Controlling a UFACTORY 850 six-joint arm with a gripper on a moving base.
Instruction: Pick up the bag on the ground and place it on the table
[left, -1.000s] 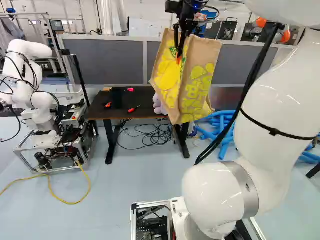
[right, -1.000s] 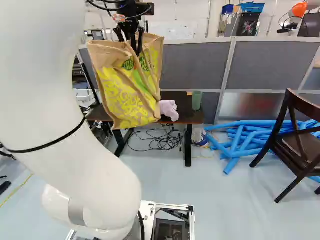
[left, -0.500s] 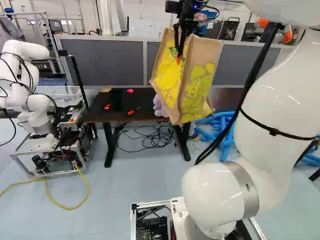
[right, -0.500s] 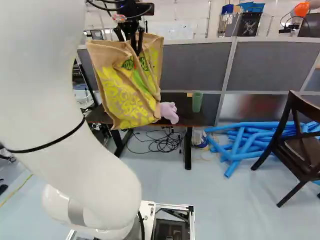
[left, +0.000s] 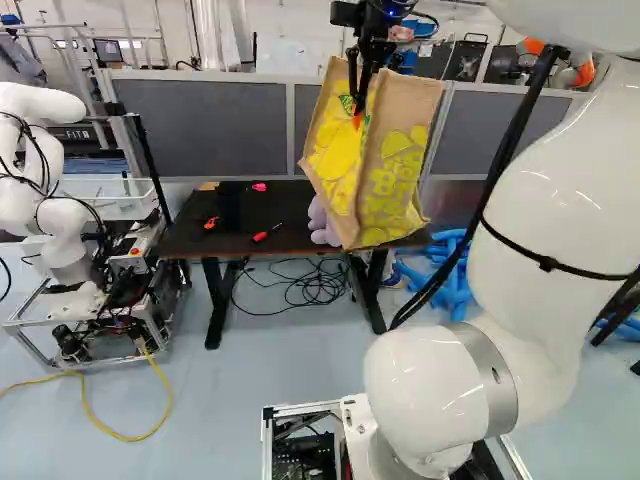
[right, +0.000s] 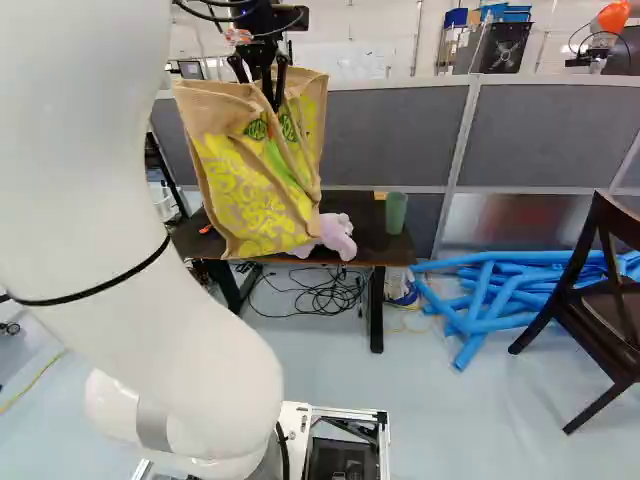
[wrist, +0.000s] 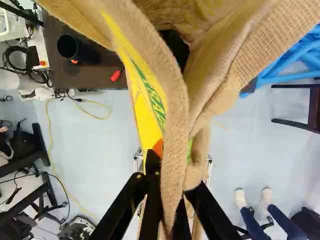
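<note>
Black hand (left: 357, 110) points downward, clamped high on the hanging bag (left: 392, 175).

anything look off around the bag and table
The bag hangs tilted, pinched by its rim in the hand. Black cables lie tangled under the table, and blue tubes are heaped untidily on the floor.
</note>
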